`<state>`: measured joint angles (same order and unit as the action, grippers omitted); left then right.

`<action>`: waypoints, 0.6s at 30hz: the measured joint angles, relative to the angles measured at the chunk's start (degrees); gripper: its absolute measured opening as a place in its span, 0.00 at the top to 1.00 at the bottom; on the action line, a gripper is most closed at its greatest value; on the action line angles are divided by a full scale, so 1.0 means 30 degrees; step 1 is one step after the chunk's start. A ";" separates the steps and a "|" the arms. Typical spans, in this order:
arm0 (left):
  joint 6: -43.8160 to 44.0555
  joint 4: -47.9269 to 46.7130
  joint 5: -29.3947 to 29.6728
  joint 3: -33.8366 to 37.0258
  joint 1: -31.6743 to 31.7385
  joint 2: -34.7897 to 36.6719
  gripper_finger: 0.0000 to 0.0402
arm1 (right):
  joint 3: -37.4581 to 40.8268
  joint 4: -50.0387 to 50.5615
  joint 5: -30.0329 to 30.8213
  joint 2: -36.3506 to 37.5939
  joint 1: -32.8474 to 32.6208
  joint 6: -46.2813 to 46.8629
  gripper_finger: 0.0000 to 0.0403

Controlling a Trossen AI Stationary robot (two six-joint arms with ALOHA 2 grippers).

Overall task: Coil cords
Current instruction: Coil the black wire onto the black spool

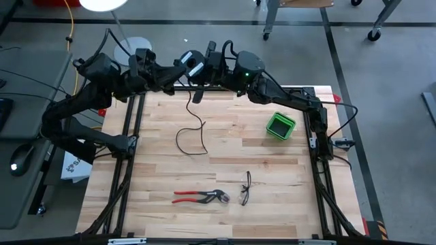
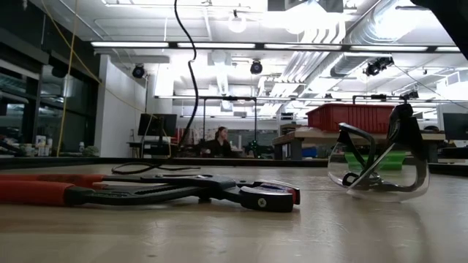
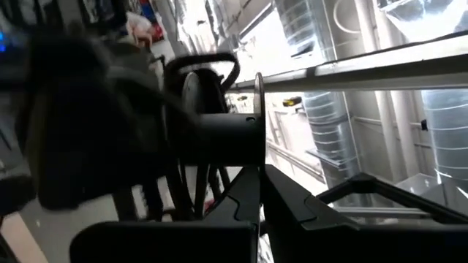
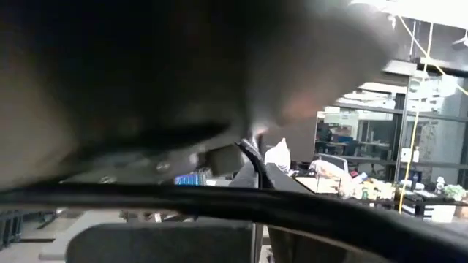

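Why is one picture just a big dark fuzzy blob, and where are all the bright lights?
The right wrist view is mostly a dark out-of-focus mass, something sitting very close to the lens; only the room behind is sharp. The left wrist view is also blurred dark on one side. In the low view, ceiling lights glare brightly, and the pliers look huge because they lie near the camera.

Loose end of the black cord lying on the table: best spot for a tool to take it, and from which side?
Grip the cord on the near side of its loop, where it lies flat on the table. Come straight down from above, jaws across the strand: it is thin and flat, with bare wood on either side. The hanging stretch under the two tools, left tool, is taut and less free.
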<state>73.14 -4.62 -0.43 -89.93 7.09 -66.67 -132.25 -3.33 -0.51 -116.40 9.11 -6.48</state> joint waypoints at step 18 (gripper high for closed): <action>0.0233 -0.8996 -0.0182 0.0029 -0.0532 0.2987 1.00 | -0.0015 0.0604 -0.2251 0.0007 0.1246 -0.0774 1.00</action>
<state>73.84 -31.61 -0.97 -89.84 5.50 -57.71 -132.29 -1.52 -7.26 -116.38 12.85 -8.81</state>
